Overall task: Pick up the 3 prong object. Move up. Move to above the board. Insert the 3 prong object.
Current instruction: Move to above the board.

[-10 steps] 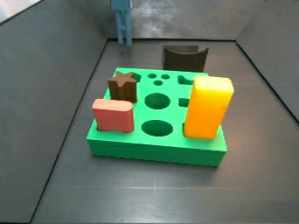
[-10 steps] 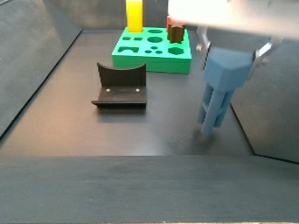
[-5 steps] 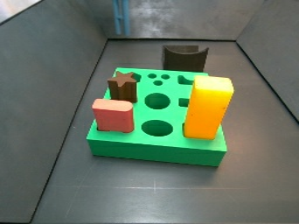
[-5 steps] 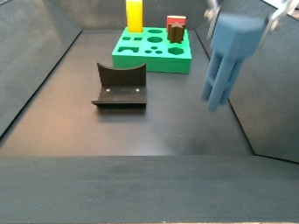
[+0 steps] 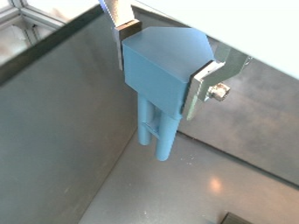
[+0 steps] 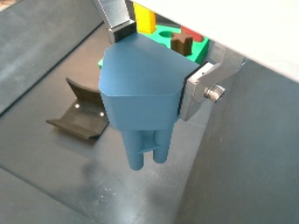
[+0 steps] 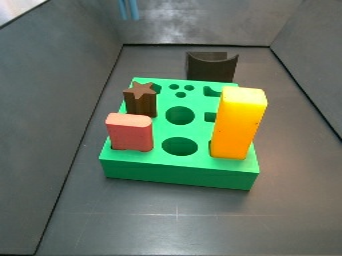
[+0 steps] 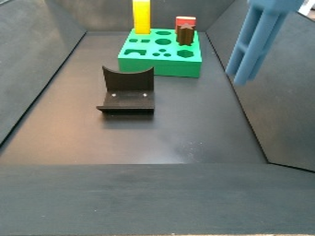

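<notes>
Clamped on the wide head of the 3 prong object (image 6: 142, 87), our gripper (image 6: 158, 66) holds it prongs-down, clear of the floor, so we can carry it over the board (image 8: 161, 57).

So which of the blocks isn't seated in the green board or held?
The dark brown arch-shaped block, alone on the floor; the gripper holds the light-blue pronged piece.

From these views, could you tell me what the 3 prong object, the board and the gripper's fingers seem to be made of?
3 prong object, shut in the raised gripper: likely matte light-blue plastic, evenly coloured, soft sheen.
Board: probably matte green plastic or painted block; uniform colour, clean-cut holes.
Fingers: apparently bare metal, silvery and reflective, with a bolt.
</notes>
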